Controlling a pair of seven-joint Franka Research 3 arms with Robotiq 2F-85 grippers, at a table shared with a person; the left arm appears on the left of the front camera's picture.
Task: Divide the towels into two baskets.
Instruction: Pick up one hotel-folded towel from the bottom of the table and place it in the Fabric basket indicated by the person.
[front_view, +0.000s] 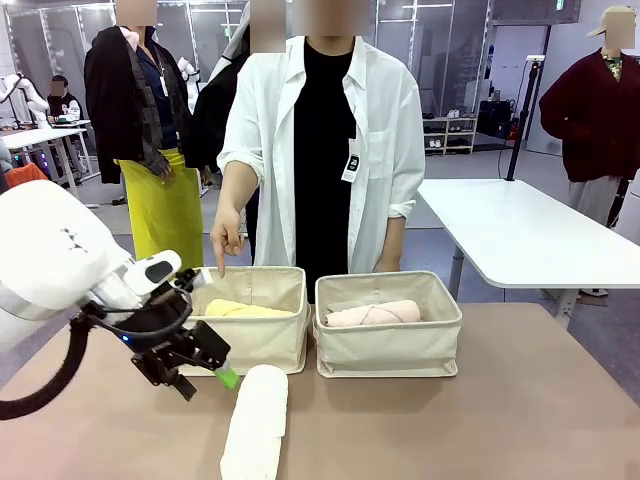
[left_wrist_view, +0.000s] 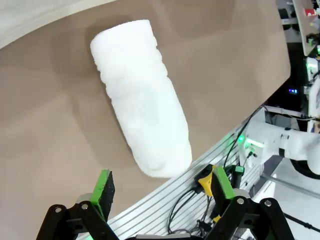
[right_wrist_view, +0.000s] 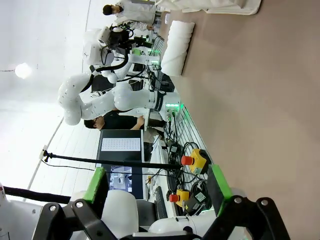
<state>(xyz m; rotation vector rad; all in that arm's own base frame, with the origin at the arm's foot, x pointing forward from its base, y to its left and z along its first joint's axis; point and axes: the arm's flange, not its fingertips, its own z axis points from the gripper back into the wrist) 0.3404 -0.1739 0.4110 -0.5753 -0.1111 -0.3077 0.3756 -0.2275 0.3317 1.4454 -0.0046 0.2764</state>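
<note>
Just short of the white towel (front_view: 255, 425), left gripper (front_view: 205, 365) tilted down toward the table (front_view: 520, 400), jaws spread wide, gripping nothing — green pads (left_wrist_view: 105, 186) clear of the cloth. Ahead of those jaws in the left wrist view, towel (left_wrist_view: 142, 122) lying flat, long axis running away from the fingers, near end close to the table edge. Beyond it, yellow towel (front_view: 245, 310) in the left basket (front_view: 255, 340) and pink towel (front_view: 372, 314) in the right basket (front_view: 390, 350), both lying crosswise. Right gripper (right_wrist_view: 157, 187) wide open and empty too — turned sideways, well apart from the white roll (right_wrist_view: 177, 41)
</note>
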